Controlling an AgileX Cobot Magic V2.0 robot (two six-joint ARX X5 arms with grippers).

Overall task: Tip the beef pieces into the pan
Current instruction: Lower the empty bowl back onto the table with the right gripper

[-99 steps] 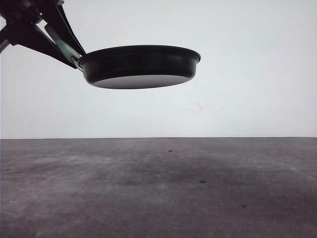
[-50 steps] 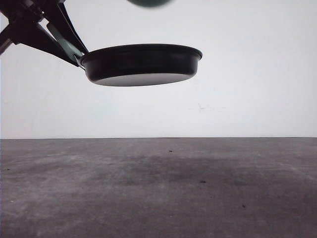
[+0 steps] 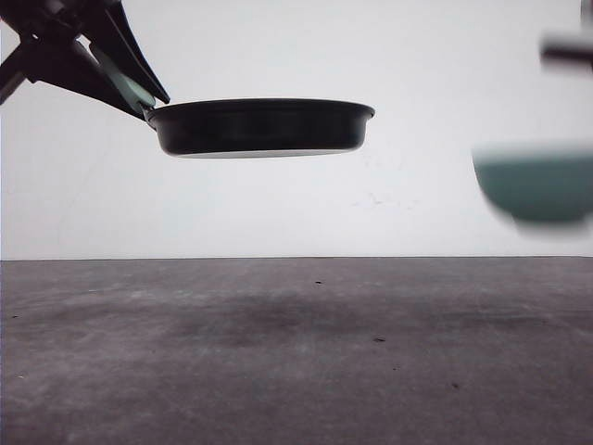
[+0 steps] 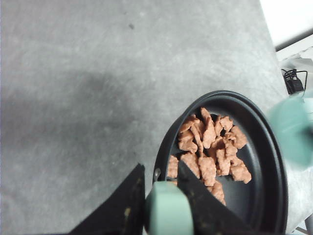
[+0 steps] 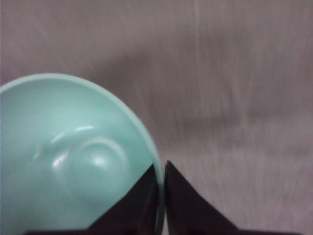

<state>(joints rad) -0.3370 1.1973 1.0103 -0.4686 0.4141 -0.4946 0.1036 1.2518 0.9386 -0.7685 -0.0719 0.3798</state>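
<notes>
My left gripper (image 3: 139, 97) is shut on the mint-green handle (image 4: 168, 210) of the black pan (image 3: 261, 127), which hangs level high above the table at upper left in the front view. In the left wrist view the beef pieces (image 4: 210, 149) lie in a low pile inside the pan (image 4: 266, 161). My right gripper (image 5: 162, 169) is shut on the rim of a teal bowl (image 5: 73, 161) whose inside is bare. That bowl (image 3: 536, 185) shows blurred at the right edge of the front view, upright and below the pan's level.
The dark grey table (image 3: 296, 352) lies far below both held things, with a few small specks on it. A white wall stands behind. Black cables (image 4: 292, 81) lie off the table's edge in the left wrist view.
The teal bowl has swung from above the pan down and out to the right. The pan has levelled out, so its underside shows less.
</notes>
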